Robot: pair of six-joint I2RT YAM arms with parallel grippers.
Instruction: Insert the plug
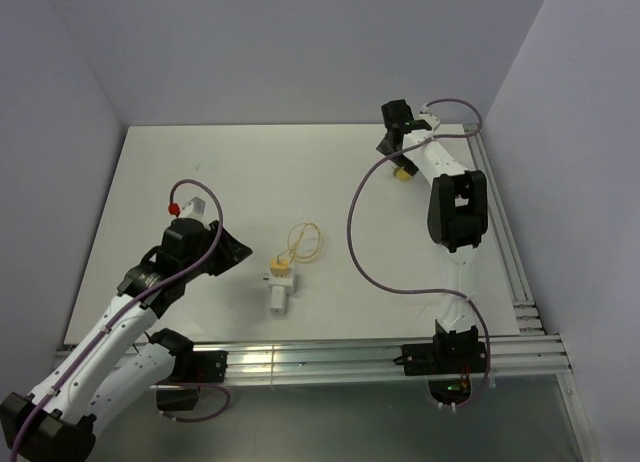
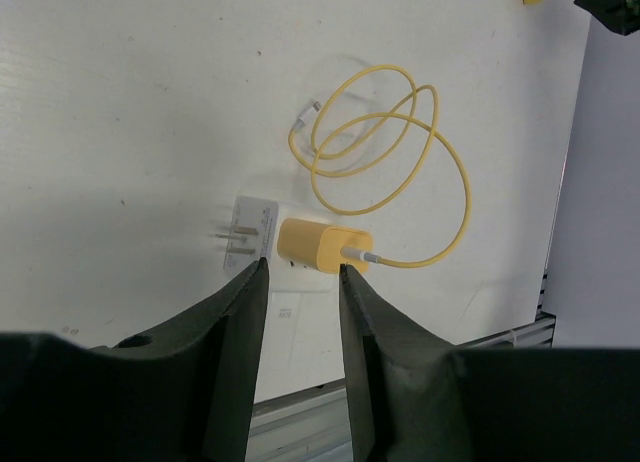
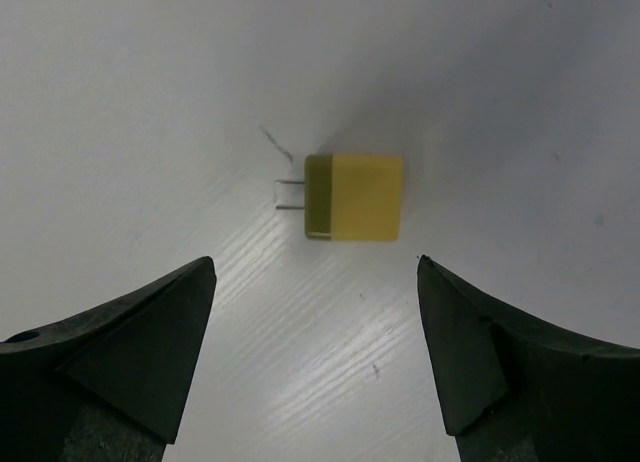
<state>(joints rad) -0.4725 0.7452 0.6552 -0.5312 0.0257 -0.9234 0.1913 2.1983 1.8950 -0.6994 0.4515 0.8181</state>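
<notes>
Plug [image 3: 355, 197] prongs [image 3: 291, 194]: both wrist views

The left arm [image 1: 105, 332] and the right arm [image 1: 441, 163] are both built of rounded white links joined by chunky black housings. A purple cable [image 1: 352, 227] runs along each one and hangs off it in loose loops. The left arm has a small red cap [image 1: 174, 209] on a white piece near its wrist, and the left tool [image 2: 303, 267] and right tool [image 3: 315, 272] have matte black, wedge-shaped fingers [image 3: 150, 332] with flat inner faces.
</notes>
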